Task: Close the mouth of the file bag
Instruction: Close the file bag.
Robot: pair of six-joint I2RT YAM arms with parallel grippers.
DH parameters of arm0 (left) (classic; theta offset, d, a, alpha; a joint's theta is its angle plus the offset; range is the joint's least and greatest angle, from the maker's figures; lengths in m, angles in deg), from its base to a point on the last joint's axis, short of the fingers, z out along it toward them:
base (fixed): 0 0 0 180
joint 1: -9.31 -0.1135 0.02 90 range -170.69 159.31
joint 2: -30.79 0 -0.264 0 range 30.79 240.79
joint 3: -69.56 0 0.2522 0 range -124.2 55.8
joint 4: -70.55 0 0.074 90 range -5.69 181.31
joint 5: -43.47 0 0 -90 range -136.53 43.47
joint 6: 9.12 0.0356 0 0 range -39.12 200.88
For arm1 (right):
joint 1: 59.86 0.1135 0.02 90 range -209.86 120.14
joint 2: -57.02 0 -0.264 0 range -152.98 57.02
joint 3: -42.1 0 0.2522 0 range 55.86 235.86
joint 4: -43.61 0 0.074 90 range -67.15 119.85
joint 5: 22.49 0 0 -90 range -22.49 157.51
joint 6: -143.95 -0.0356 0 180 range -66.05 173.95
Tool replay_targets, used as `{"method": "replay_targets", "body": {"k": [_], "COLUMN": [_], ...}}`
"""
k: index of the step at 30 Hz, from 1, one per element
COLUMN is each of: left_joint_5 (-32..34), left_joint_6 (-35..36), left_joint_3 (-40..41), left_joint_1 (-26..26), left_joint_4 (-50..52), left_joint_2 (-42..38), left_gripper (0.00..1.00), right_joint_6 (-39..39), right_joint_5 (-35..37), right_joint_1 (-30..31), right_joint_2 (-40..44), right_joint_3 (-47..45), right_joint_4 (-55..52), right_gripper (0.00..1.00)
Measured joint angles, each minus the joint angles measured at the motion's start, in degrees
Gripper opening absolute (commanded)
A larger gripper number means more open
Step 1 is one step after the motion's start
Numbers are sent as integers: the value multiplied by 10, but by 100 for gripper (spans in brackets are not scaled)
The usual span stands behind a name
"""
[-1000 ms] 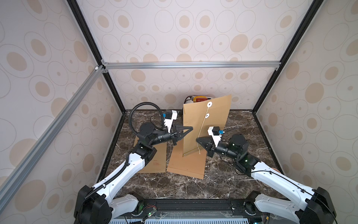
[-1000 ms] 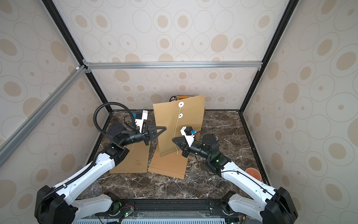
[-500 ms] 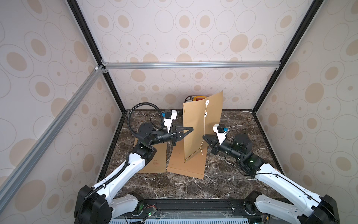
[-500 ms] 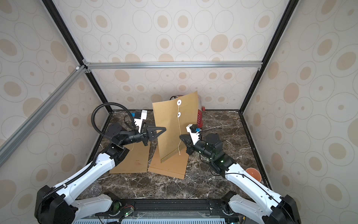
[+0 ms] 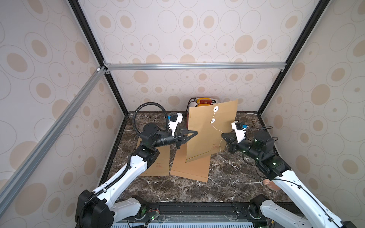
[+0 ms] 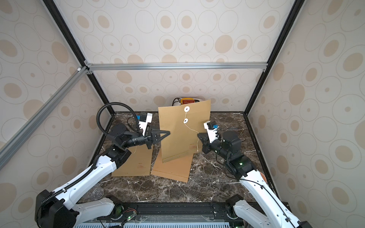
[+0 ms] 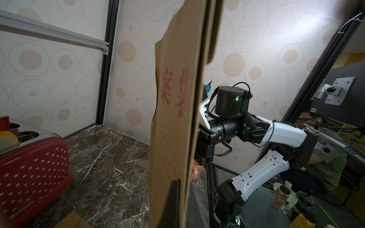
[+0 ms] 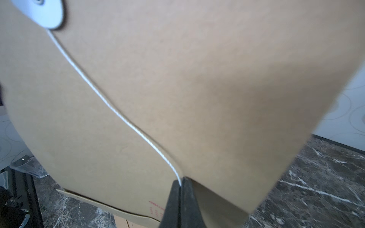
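The brown file bag (image 5: 205, 138) (image 6: 177, 138) stands upright above the table, with two white discs (image 5: 216, 108) near its top. My left gripper (image 5: 195, 132) (image 6: 168, 131) is shut on the bag's left edge; in the left wrist view its jaws (image 7: 182, 189) pinch the bag (image 7: 173, 118) edge-on. A white string (image 5: 217, 129) (image 8: 118, 112) runs from the lower disc (image 8: 43, 11) down to my right gripper (image 5: 223, 135) (image 6: 198, 135) (image 8: 181, 180), which is shut on it beside the bag's right face. The string's end hangs below the jaws.
Two more brown file bags (image 5: 158, 163) (image 5: 191, 167) lie flat on the marble table (image 5: 227, 177) under the held one. A red toaster (image 5: 205, 101) (image 7: 33, 163) stands at the back wall. An orange cup (image 5: 271, 184) sits at the right front.
My right gripper has moved right and a little back, drawing the string out from the lower disc. The bag's top swayed slightly. The left gripper has stayed put.
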Motion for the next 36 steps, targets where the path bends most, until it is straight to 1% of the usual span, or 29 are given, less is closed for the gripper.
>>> {"method": "replay_targets", "body": {"k": [4,9,14,21,24,31,36], "left_joint_5": [-1,-2,-2,0,1,8,25], "left_joint_6": [6,8,14,23,26,38,58], "left_joint_3": [0,-3,-9,-12,-17,-23,-37], "left_joint_1": [3,4,4,5,5,6,7], "left_joint_4": [9,17,29,49,59,82,119], "left_joint_2": [-1,-1,-1,-1,-1,1,4], "left_gripper": [0,0,0,0,0,0,0], "right_joint_6": [13,30,34,38,40,40,44], "right_joint_5": [-16,-31,-44,-57,-63,-85,-84], "right_joint_1": [-29,-58,-82,-106,-108,-108,-108], "right_joint_2": [-7,-42,-70,-87,-95,-97,-93], "right_joint_3": [47,126,172,213,229,232,234], "right_joint_4": [-59,-119,-161,-194,-202,-210,-221], "right_gripper": [0,0,0,0,0,0,0]}}
